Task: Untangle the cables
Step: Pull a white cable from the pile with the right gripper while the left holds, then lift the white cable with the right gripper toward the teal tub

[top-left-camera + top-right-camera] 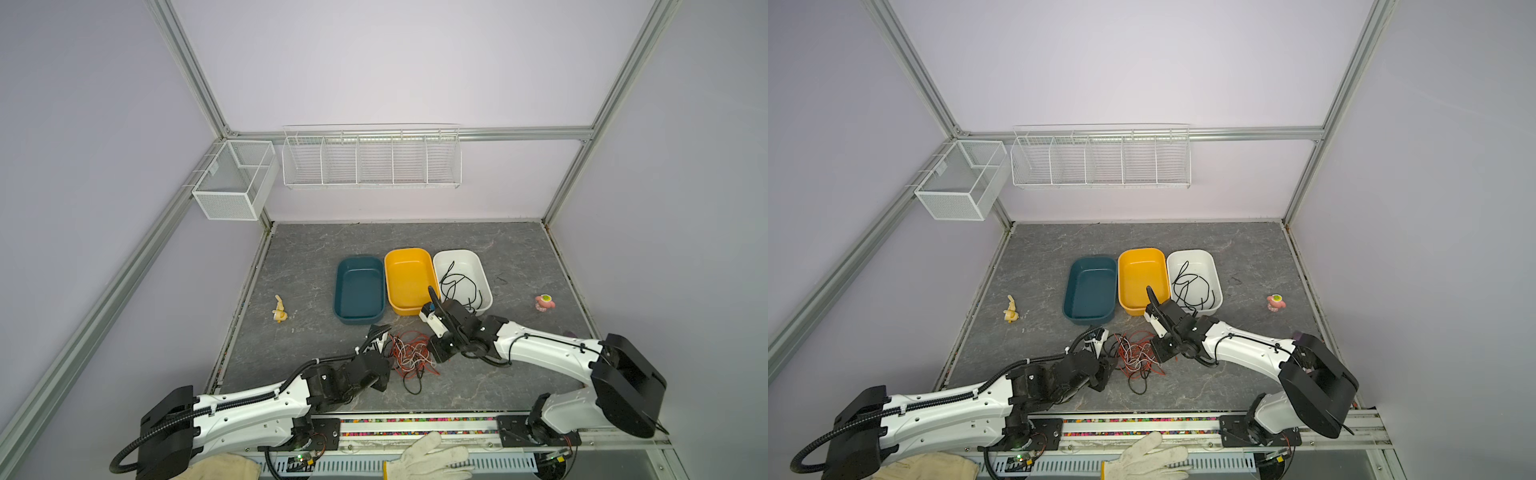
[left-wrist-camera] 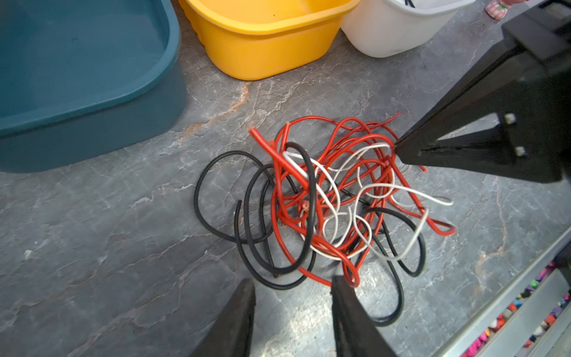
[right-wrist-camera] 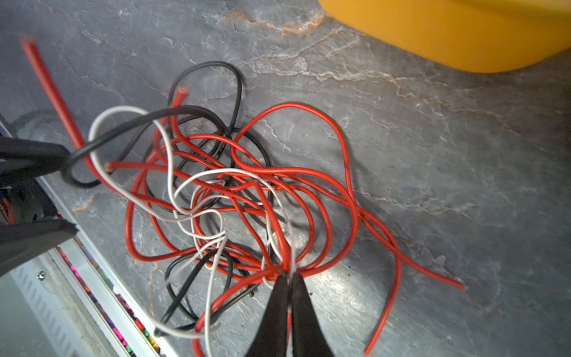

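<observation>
The cables [image 1: 411,357] lie in one red, white and black heap on the grey surface [image 1: 519,257]. They sit near its front edge, between my two wrists and just short of the yellow bin [image 1: 407,252]. In both top views my wrists hide both sets of jaws. There the heap runs longer from far to near, and a black loop at its near end points at the front rail.

The right wrist view shows my right jaws pinched tight on red and white strands at the heap's edge. The left wrist view gives them only as a closed black tip touching the tangle. It also shows my left jaws partly apart, gripping nothing, with bare surface between them. A separate black cable [image 1: 457,286] coils inside the white bin [image 1: 457,252].
</observation>
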